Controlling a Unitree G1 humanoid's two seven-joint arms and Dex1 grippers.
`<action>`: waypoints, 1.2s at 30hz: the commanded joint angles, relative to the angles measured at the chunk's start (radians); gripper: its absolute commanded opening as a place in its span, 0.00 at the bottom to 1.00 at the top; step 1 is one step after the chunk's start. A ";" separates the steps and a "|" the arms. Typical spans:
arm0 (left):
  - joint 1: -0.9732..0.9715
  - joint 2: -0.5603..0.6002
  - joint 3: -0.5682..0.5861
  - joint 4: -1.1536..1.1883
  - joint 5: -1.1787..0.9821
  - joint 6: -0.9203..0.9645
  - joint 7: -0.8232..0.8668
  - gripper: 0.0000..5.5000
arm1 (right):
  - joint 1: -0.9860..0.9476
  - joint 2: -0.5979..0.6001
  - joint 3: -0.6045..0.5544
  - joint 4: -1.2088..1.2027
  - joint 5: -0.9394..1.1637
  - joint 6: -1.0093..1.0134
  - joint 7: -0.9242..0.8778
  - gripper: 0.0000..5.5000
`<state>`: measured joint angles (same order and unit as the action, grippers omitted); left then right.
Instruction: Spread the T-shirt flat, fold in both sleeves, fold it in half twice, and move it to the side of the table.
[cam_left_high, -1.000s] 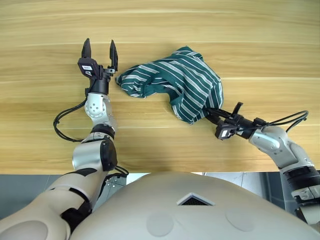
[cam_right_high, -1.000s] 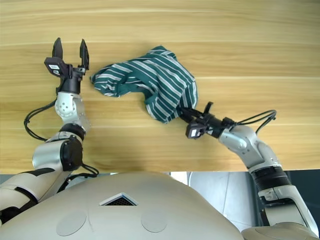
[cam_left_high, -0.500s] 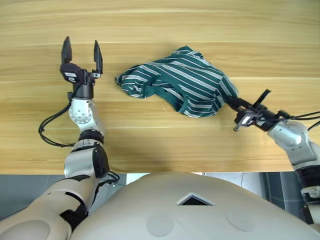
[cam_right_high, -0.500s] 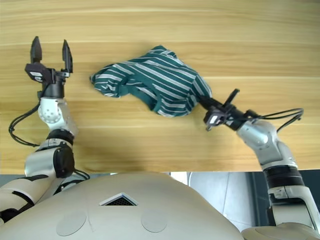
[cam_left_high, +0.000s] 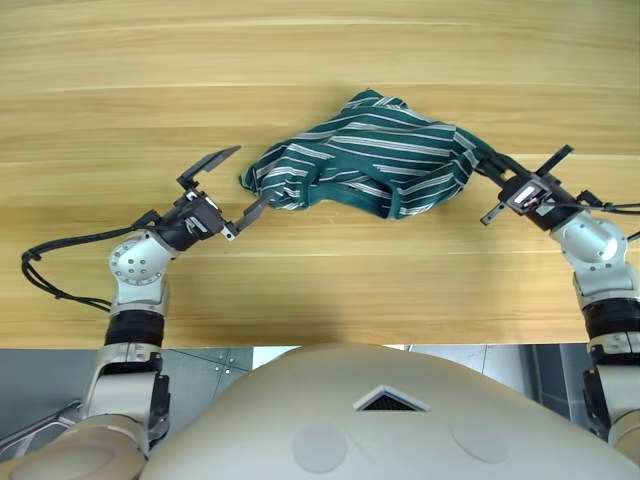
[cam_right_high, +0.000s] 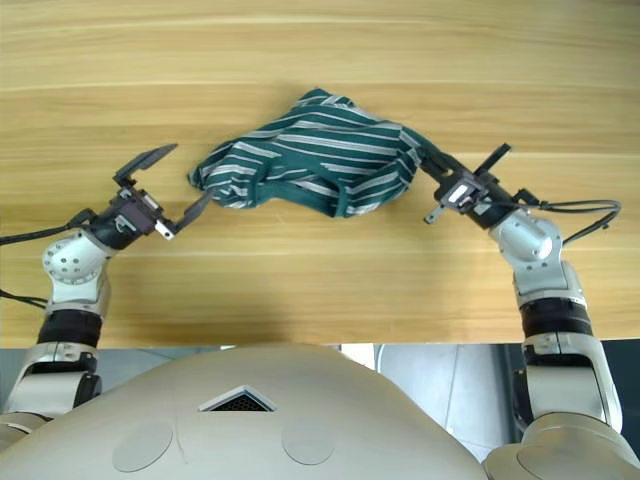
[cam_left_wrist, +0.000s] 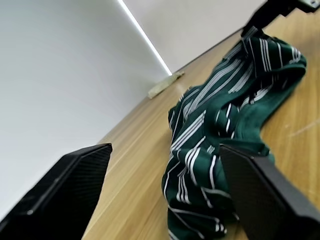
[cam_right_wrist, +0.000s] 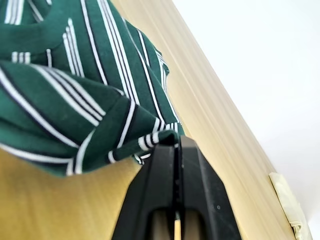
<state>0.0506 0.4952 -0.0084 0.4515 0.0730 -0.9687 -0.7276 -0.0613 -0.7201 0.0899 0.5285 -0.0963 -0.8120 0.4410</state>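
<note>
A crumpled green T-shirt (cam_left_high: 365, 167) with white stripes lies bunched on the wooden table (cam_left_high: 320, 60). My right gripper (cam_left_high: 487, 160) is shut on the shirt's right edge, and the cloth stretches toward it; the right wrist view shows the fabric (cam_right_wrist: 90, 90) pinched between the black fingers (cam_right_wrist: 172, 200). My left gripper (cam_left_high: 237, 182) stands open just left of the shirt's left end, its fingers (cam_left_high: 252, 211) spread wide on either side, holding nothing. The left wrist view shows the shirt (cam_left_wrist: 225, 135) lying between the two open pads.
Bare wood stretches all around the shirt, far side and near side alike. The table's front edge (cam_left_high: 320, 347) runs just below both arms. A black cable (cam_left_high: 50, 280) loops from my left wrist over the near left of the table.
My right gripper pulled the shirt's edge to the right and farther back, stretching the cloth. My left arm swung down and turned, bringing its open fingers up to the shirt's left end.
</note>
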 joint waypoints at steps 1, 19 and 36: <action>0.034 0.061 -0.037 -0.001 0.270 0.062 0.122 0.72 | -0.057 0.022 -0.019 0.047 0.015 -0.008 0.007 0.01; 0.080 0.042 -0.258 -0.115 0.212 0.075 0.258 0.72 | -0.171 0.041 -0.045 0.189 -0.043 -0.031 -0.047 0.01; 0.008 -0.047 -0.275 -0.041 0.176 0.040 0.343 0.72 | -0.166 0.055 -0.030 0.148 -0.063 0.031 -0.041 0.01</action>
<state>0.0829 0.4589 -0.2986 0.3878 0.2339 -0.9158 -0.4089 -0.2139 -0.6745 0.0512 0.6561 -0.1440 -0.7831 0.3977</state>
